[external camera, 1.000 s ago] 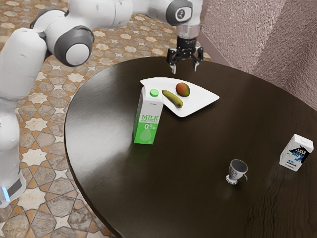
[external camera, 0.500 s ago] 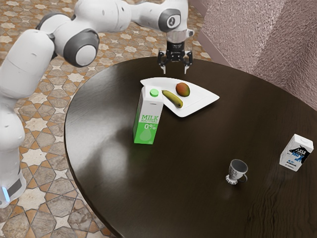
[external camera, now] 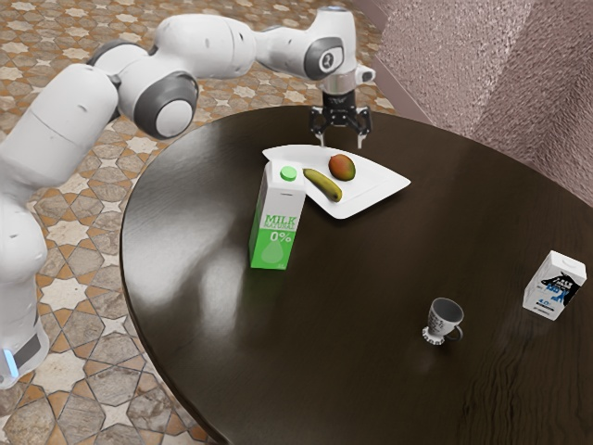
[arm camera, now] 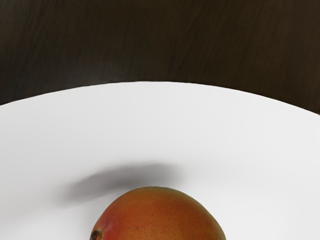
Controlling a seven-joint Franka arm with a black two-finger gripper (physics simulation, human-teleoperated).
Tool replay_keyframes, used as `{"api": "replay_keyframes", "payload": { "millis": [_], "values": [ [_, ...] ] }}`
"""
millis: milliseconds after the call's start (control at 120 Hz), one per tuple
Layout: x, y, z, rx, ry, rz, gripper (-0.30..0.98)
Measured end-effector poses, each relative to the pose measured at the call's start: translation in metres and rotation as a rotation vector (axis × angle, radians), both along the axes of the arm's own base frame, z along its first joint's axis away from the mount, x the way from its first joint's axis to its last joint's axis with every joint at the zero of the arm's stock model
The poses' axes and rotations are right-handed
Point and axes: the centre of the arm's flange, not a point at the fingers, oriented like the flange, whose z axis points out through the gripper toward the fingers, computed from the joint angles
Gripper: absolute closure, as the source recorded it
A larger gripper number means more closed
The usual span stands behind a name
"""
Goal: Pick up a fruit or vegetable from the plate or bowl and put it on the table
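Note:
My gripper [external camera: 343, 144] is open in the exterior view, its fingertips pointing down just above the mango [external camera: 342, 167], with nothing between them. The red-orange and green mango rests on the white pointed plate [external camera: 380, 183]. Beside it on the same plate lies a yellow-green banana [external camera: 322, 184]. In the wrist view the mango [arm camera: 160, 217] is at the lower edge, under my hand, on the white plate [arm camera: 160, 120]. Whether the fingertips are level with the mango's top I cannot tell.
A green and white milk carton [external camera: 276, 218] stands close by the plate's near side. Farther off on the dark round table [external camera: 371, 371] are a patterned cup [external camera: 444, 318] and a small carton [external camera: 554, 286] at the exterior view's right.
My hand first moved toward the exterior view's left, then back right and lower, closer to the mango. The fruit, plate and cartons have stayed where they were.

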Motion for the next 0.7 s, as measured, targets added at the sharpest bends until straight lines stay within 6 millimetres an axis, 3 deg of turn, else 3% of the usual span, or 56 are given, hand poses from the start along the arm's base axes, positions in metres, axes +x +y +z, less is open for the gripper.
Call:
{"api": "replay_keyframes", "payload": {
  "millis": [250, 475, 700],
  "values": [
    [-0.013, -0.013, 0.015, -0.004, -0.014, -0.018, 0.00],
    [-0.012, -0.026, -0.013, -0.069, 0.017, 0.005, 0.00],
    [-0.013, -0.023, -0.013, -0.083, 0.009, 0.032, 0.00]
  ]
}}
